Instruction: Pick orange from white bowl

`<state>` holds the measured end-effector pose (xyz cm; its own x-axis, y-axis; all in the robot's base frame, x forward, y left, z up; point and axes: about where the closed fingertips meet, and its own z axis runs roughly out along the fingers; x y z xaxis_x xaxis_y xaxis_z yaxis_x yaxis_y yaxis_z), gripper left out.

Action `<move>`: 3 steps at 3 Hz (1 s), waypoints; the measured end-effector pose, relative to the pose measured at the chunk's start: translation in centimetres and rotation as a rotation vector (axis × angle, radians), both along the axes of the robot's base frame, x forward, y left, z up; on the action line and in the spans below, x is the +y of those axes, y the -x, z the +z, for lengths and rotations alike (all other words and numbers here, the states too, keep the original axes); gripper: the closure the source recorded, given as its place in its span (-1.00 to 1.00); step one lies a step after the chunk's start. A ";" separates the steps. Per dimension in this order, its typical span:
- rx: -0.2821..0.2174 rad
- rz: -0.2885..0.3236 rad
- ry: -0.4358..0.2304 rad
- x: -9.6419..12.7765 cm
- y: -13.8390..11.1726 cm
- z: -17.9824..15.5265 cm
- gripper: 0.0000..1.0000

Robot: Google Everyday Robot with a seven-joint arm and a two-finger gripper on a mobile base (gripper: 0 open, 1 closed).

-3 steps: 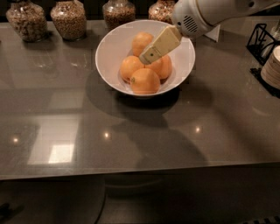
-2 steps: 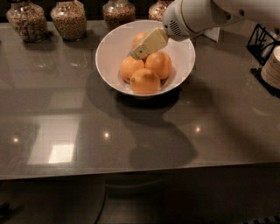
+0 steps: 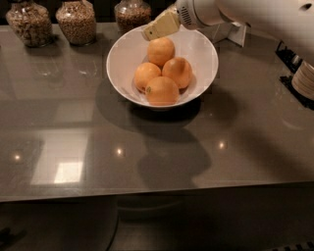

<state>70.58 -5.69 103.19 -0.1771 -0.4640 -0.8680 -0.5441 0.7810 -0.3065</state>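
The white bowl (image 3: 123, 55) stands on the dark grey counter at the middle back. It holds four oranges: one at the back (image 3: 161, 51), one on the right (image 3: 177, 72), one on the left (image 3: 146, 75), and a front one with a small dark stem dot (image 3: 162, 91). My gripper (image 3: 153, 32), cream-coloured on a white arm coming in from the upper right, hovers above the bowl's far rim, just behind and left of the back orange. It touches no orange and holds nothing that I can see.
Three glass jars of grain stand along the back edge: one at the far left (image 3: 29, 23), a second (image 3: 76, 20) and a third (image 3: 132, 12). A white card stand (image 3: 236, 32) is behind the bowl on the right. A black rack with pale dishes (image 3: 303, 78) sits at the right edge.
My gripper has moved back and to the left, from right over the oranges to above the bowl's far rim. The oranges lie as before.
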 end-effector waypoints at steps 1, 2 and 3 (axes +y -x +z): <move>0.000 0.000 -0.001 0.0 0.0 0.0 -1.00; -0.007 -0.020 -0.028 0.8 -0.5 -0.6 -1.00; 0.002 -0.049 -0.040 2.0 -1.2 -1.9 -1.00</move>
<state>71.81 -3.66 101.30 -0.2006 -0.4193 -0.8854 -0.5059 0.8183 -0.2729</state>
